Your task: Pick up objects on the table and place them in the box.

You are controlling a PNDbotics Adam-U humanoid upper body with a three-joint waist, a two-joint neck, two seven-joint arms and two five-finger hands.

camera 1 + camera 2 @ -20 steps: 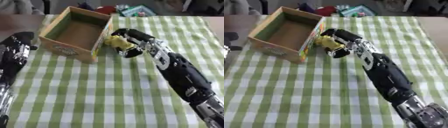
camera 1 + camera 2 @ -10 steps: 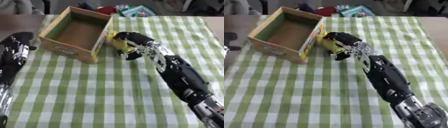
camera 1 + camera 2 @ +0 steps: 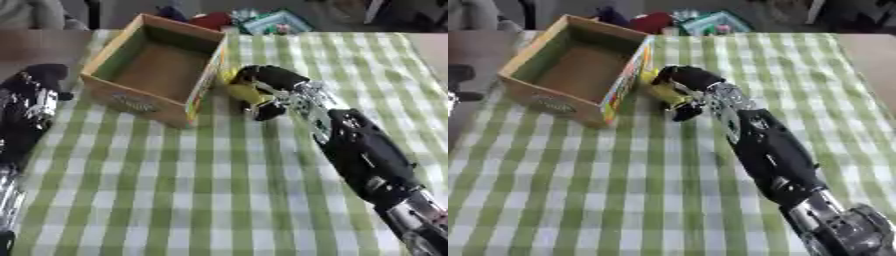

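One item visible so far: a small yellow object (image 3: 244,91) clamped in the curled fingers of the black right hand (image 3: 267,90), just beside the right wall of the open cardboard box (image 3: 198,92) on the green-checked tablecloth (image 3: 219,190). Left hand (image 3: 39,82) sits left of the box, fingers cannot tell. Box looks empty inside, so nothing placed yet; lift over the wall and release are left.

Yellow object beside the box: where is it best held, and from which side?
The yellow object lies against the box wall, so its box side is blocked. Probably best taken across its free right portion, from above and the right, as the right hand curls its fingers round it now.
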